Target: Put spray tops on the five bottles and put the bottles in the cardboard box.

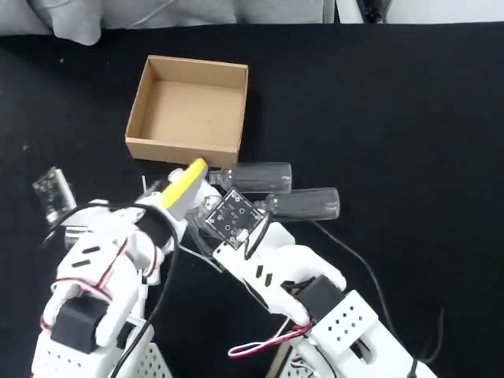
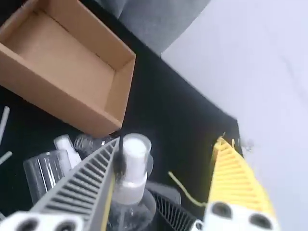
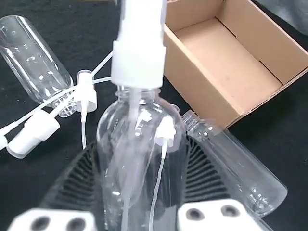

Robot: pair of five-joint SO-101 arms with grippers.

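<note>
My right gripper [image 3: 139, 144] is shut on a clear bottle [image 3: 132, 139] held upright, with a white spray top [image 3: 139, 53] sitting on its neck. My left gripper [image 2: 168, 144] is open around that spray top [image 2: 132, 159]; its grey finger [image 2: 82, 187] is next to the top and its yellow finger [image 2: 236, 178] stands well off. Both grippers meet just in front of the cardboard box [image 1: 189, 150], which has nothing in it. Two capless bottles [image 1: 256, 177] [image 1: 303, 203] lie on the black table beside them. Loose spray tops [image 3: 86, 91] [image 3: 29, 132] lie near another lying bottle [image 3: 33, 57].
The open box [image 3: 192, 72] is close behind the held bottle. A small circuit board [image 1: 51, 189] is mounted on my left arm. Grey cloth [image 1: 71, 20] lies along the far edge. Bare black table stretches to the right.
</note>
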